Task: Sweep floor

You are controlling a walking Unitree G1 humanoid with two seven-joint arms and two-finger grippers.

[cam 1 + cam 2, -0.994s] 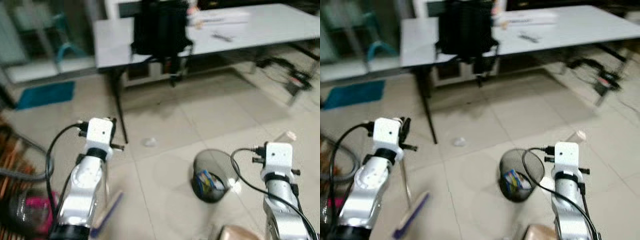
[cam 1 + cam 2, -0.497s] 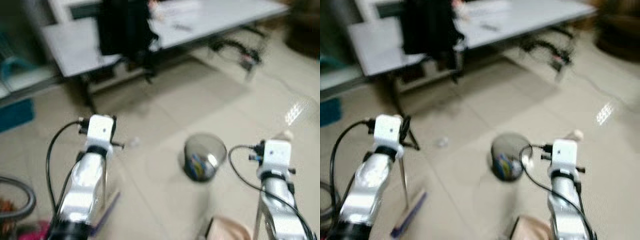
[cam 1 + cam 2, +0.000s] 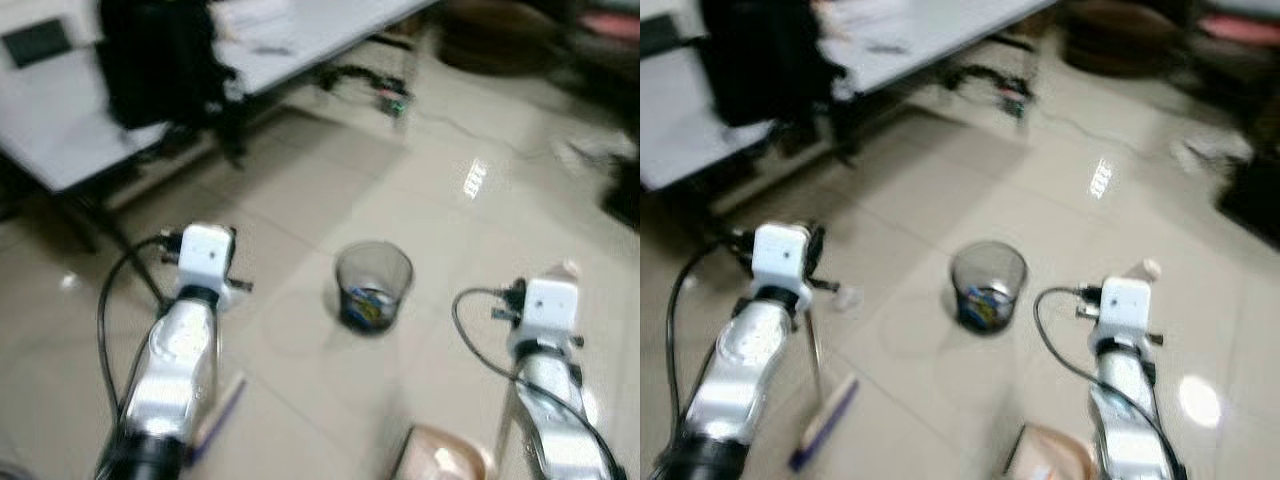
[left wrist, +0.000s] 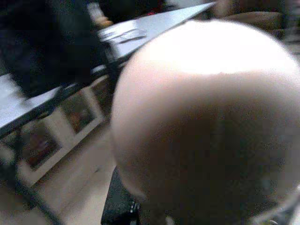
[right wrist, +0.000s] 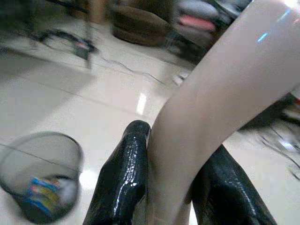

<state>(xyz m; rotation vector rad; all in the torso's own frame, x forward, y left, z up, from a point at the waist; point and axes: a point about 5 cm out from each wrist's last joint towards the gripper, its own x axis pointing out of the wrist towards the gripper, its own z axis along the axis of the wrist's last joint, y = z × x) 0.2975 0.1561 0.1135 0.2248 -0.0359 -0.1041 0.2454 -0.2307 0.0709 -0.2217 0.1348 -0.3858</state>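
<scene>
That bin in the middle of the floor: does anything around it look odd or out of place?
The bin stands upright on the tiles with rubbish inside, nothing spilled beside it. One small pale scrap lies loose on the floor to its left. Cables trail under the table.

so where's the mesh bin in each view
left eye view: mesh bin on the floor at centre, between the two arms
right eye view: mesh bin at centre, slightly nearer the right arm
left wrist view: not in it
right wrist view: mesh bin on the floor beyond a black finger that presses the pale handle
shared landmark: the tangle of cables on the floor beyond the bin
</scene>
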